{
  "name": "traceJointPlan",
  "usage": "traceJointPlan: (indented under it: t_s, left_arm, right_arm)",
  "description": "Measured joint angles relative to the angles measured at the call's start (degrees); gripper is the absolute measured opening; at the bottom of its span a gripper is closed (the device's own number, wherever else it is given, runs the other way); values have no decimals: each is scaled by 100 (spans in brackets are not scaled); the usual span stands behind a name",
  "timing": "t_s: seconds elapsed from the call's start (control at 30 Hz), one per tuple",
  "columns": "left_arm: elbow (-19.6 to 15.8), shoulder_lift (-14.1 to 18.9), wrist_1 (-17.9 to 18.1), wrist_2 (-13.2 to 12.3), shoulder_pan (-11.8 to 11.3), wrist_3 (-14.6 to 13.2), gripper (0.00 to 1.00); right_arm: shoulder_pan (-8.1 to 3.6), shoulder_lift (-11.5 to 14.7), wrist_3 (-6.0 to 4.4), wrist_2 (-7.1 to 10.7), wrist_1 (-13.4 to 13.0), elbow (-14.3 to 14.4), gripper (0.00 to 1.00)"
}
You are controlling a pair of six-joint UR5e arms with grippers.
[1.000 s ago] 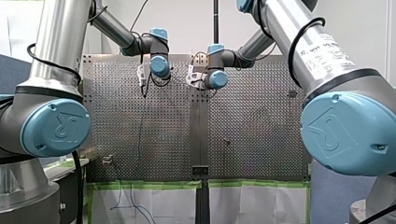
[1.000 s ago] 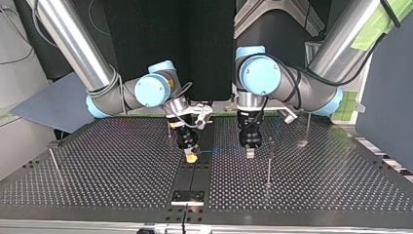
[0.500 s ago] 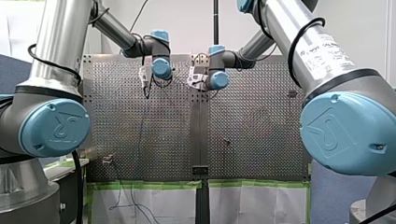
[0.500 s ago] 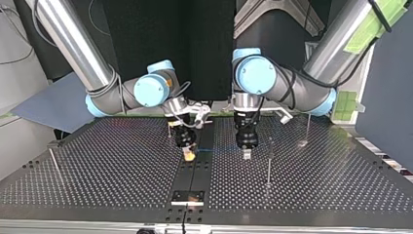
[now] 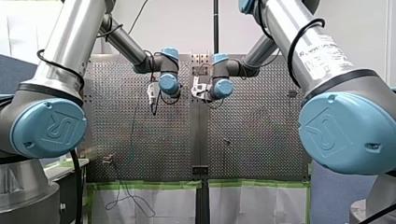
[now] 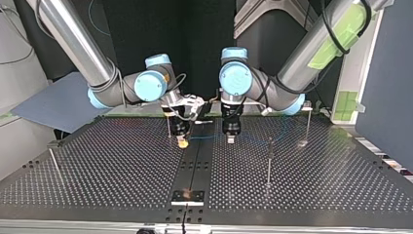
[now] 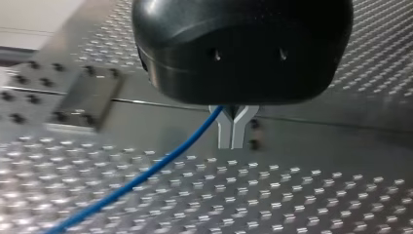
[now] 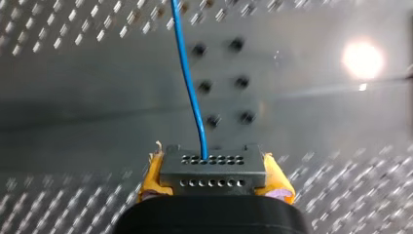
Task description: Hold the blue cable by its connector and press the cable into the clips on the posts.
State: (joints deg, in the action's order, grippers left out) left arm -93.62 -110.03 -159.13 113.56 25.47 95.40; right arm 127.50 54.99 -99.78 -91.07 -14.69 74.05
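In the right wrist view my right gripper (image 8: 213,171) is shut, its yellow pads (image 8: 152,176) clamping a dark grey connector (image 8: 213,165). The blue cable (image 8: 190,83) leaves the connector's top and runs ahead over the plate. My left gripper (image 7: 232,127) has its metal fingers shut on the same blue cable (image 7: 146,173), which trails off to one side. Across the table in the top view, my right gripper (image 6: 182,143) and my left gripper (image 6: 230,139) hang side by side above the centre seam, a short blue cable span (image 6: 204,137) between them.
Thin upright posts stand on the perforated table: one (image 6: 269,161) beside my left gripper, one (image 6: 308,122) further back at the top view's right, one (image 6: 53,163) at its left, one (image 6: 169,127) behind my right gripper. A small metal plate (image 6: 187,196) sits on the seam.
Both grippers have drawn back from the top view's camera toward the arms' bases. My left gripper also shifted toward that view's left, closer to my right one. Both grips are unchanged.
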Motion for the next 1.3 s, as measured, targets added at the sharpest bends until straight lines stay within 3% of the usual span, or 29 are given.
traceJointPlan:
  t_s: [0.23,0.47,0.67,0.97,1.3]
  left_arm:
    - [-69,-260,73,6,92,24,0]
    - [-278,-500,389,44,224,18,0]
    - [-402,-526,631,117,339,77,0]
    - [-627,-551,911,126,504,115,0]
    - [-674,-1013,1306,127,765,125,0]
  right_arm:
    - [-115,0,192,-254,-9,316,0]
    - [-174,0,427,-491,-17,582,0]
    - [-202,0,495,-677,-18,771,0]
    - [-271,0,583,-778,-56,1200,0]
    - [-467,0,658,-790,-381,1737,0]
